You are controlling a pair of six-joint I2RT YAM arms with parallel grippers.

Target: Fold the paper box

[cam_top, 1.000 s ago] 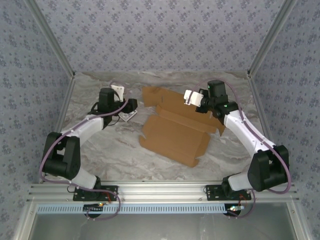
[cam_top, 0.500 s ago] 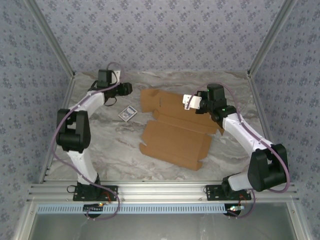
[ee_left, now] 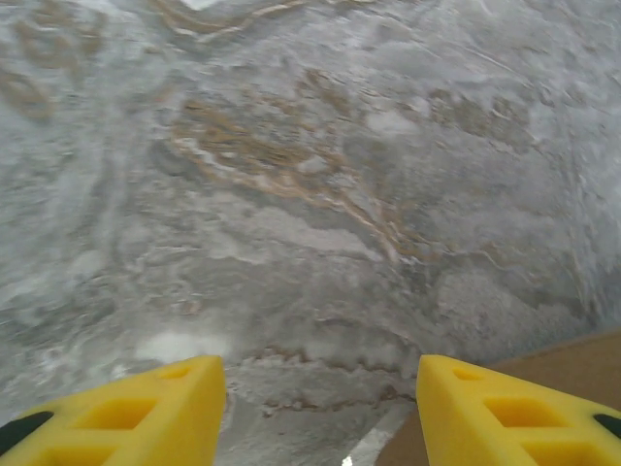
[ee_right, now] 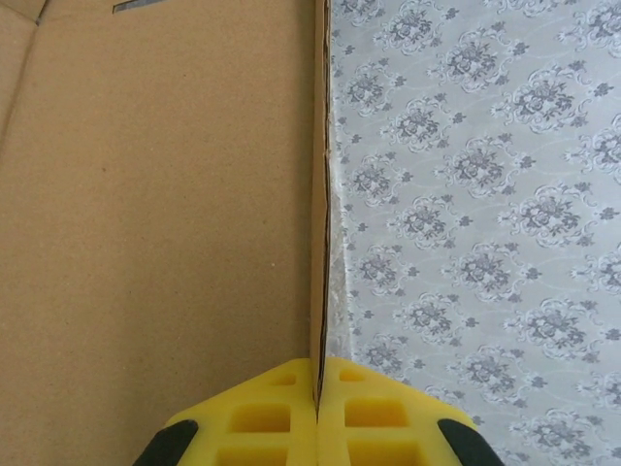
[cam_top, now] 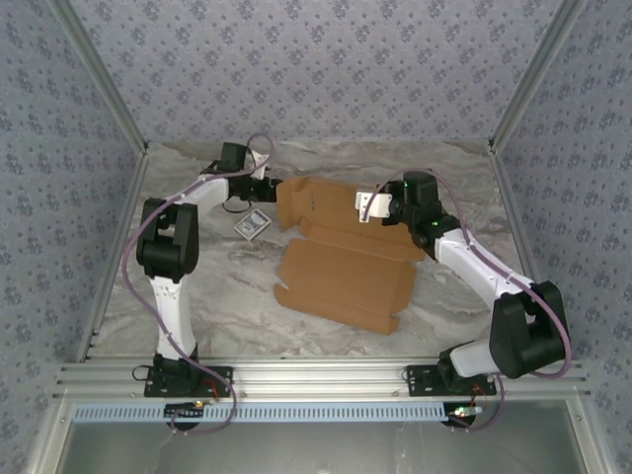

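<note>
**Paper box** [cam_top: 341,276]: one tan cardboard sheet with flaps and creases, unprinted. It is lying mostly flat on the middle of the table [cam_top: 197,286], running from the far centre toward the near edge, and its large near panel is resting on the marbled top. Along the sheet's far right part, one flap is standing up on edge.

**Right claw** [cam_top: 375,207]: it is reaching in from the right side of the table over the far right part of the sheet. In the right wrist view the claw [ee_right: 316,403] is pressing its two yellow fingers [ee_right: 262,417] together on the thin edge of the raised flap [ee_right: 155,194]. That edge is running straight up from between the fingertips, with brown board to its left and the patterned wall [ee_right: 485,194] to its right.

**Left claw** [cam_top: 274,188]: it is hanging near the far left corner of the sheet, at the far side of the table. In the left wrist view the claw [ee_left: 320,413] is showing its yellow fingers [ee_left: 126,413] spread wide apart and gripping nothing. Bare table [ee_left: 291,194] is lying below the gap, and a corner of the box [ee_left: 572,364] is showing just beside the right-hand finger. Whether that finger is touching the board cannot be told.

**Small card** [cam_top: 253,224]: dark with a white border, it is lying flat on the table just beside the sheet's left edge and near the left claw.
</note>
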